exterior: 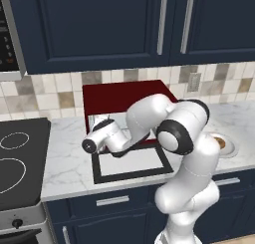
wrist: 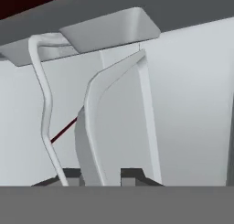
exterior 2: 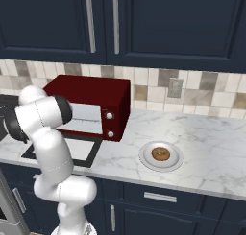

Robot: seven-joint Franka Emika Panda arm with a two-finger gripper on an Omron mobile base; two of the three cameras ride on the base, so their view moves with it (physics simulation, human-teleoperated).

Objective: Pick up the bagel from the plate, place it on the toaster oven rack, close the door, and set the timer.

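The jaws (wrist: pixel 101 176) are open near a thin rail of the toaster oven rack (wrist: pixel 91 113) — the bagel (exterior 2: pixel 160 154) sits on the plate (exterior 2: pixel 145 160) near the counter's (exterior 2: pixel 211 147) front edge.

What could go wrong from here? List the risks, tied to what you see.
1. The end effector looks open near a thin rail of the toaster oven rack; a crooked move could jam or tilt it.
2. The door lies open flat on the counter under the arm; a low withdrawal could strike it.
3. The bagel sits on the plate, so closing the door now would skip it.
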